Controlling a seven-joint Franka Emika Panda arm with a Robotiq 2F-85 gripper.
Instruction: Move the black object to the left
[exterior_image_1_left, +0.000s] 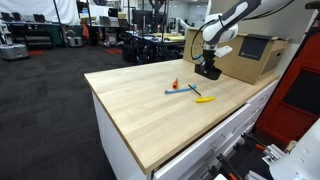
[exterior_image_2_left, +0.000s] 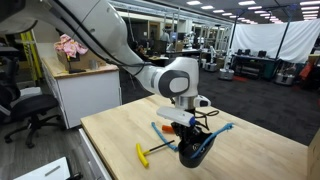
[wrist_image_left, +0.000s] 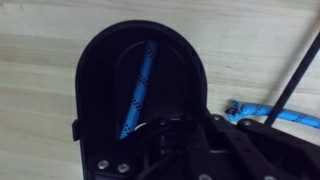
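Note:
The black object (exterior_image_2_left: 197, 150) is a low, rounded black tray with a blue cord (wrist_image_left: 139, 88) lying inside it. A blue cord end (exterior_image_2_left: 223, 128) sticks out to one side. In the wrist view the tray (wrist_image_left: 110, 70) fills part of the frame. My gripper (exterior_image_2_left: 190, 132) is directly over the tray and is shut on its near rim. It holds the tray at or just above the wooden table. In an exterior view the gripper (exterior_image_1_left: 208, 66) and tray (exterior_image_1_left: 209, 72) are at the far side of the table.
A thin blue cord (exterior_image_1_left: 183, 91), a flat yellow item (exterior_image_1_left: 204, 98) and a small orange piece (exterior_image_1_left: 174, 83) lie mid-table beside the tray. A cardboard box (exterior_image_1_left: 250, 58) stands just behind it. The yellow item (exterior_image_2_left: 146, 153) is near the table (exterior_image_2_left: 110, 140) edge.

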